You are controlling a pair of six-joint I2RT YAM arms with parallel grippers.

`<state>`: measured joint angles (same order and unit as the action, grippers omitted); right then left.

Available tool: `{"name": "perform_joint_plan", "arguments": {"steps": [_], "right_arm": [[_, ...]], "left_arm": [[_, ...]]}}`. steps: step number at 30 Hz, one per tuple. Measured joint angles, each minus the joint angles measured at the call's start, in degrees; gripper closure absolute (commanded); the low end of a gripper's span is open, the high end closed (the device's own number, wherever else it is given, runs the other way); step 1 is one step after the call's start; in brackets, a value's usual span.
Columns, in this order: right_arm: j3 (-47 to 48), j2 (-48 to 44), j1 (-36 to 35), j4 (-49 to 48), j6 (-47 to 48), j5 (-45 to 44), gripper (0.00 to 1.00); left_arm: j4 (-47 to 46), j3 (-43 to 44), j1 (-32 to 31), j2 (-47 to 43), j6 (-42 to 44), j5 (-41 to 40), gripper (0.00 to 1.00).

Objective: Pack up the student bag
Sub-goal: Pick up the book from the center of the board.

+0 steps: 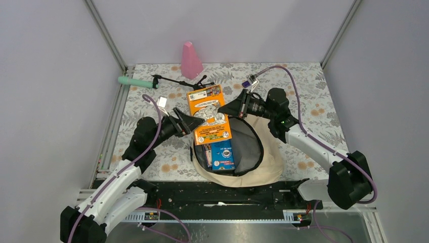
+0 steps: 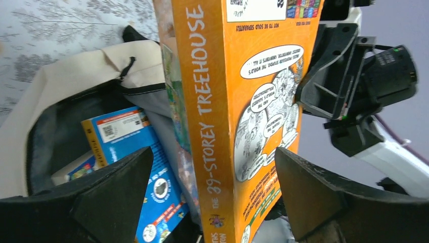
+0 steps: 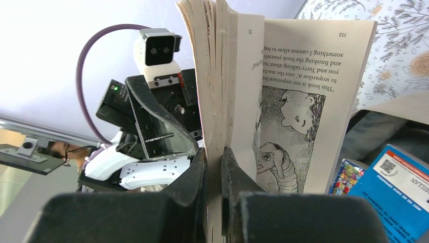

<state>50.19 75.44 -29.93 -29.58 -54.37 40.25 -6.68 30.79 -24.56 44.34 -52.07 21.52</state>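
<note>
Left gripper point(image 2: 212, 152): jaws spread wide, one on each side of the orange book's spine with a gap on both sides, so it holds nothing. It looks placed to steady the book or take it by the spine.

Orange book point(image 1: 210, 114): held up over the far rim of the bag's mouth, tilted, with its near end towards the opening. This is probably so it can slide in beside what is already packed.

Right gripper point(image 3: 213, 167): clamped on a thin wad of the orange book's pages at the fore-edge. Because it pinches only some of the pages, the rest fan open.

Blue book point(image 1: 222, 154): lies flat inside the bag, near its left side, leaving room to its right.

Student bag point(image 1: 270, 157): on the table between the arms, near the front edge, with its mouth wide open and dark lining showing.

Hard to tell: whether the orange book's near end touches the bag's rim or the blue book. A small colourful item beside the blue book is too cut off to name. The bag's straps are mostly out of sight.
</note>
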Motion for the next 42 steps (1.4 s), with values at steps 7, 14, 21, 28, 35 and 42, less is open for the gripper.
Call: {"name": "perform_joint_plan", "arguments": {"steps": [7, 14, 21, 28, 35, 42], "right_arm": [[-1.07, -0.92, -0.35, -2.47, -1.49, 1.05, 1.0], [-1.22, -1.55, -0.76, -2.93, -1.49, 1.46, 1.0], [-1.2, -1.22, -0.83, -2.64, -0.81, 1.42, 1.0], [-0.24, -1.31, -0.74, 3.85, 5.27, -0.24, 0.32], [6.05, -3.54, -0.94, 25.27, 19.08, -4.37, 0.16], [10.12, -12.48, 0.35, 45.09, 31.36, -15.67, 0.12]], "left_arm": [[-9.18, -2.69, -0.02, 1.33, -6.86, 3.39, 0.23], [-15.76, -2.82, -0.72, 3.96, -10.1, 5.49, 0.41], [-18.64, -2.82, -1.07, 5.42, -12.33, 6.56, 0.74], [-16.7, -3.37, -1.11, 5.14, -12.44, 6.49, 1.0], [-9.46, -3.58, -1.46, 1.75, -9.57, 5.35, 1.0], [0.04, -3.48, -1.49, -1.9, -5.79, 3.26, 1.0]]}}
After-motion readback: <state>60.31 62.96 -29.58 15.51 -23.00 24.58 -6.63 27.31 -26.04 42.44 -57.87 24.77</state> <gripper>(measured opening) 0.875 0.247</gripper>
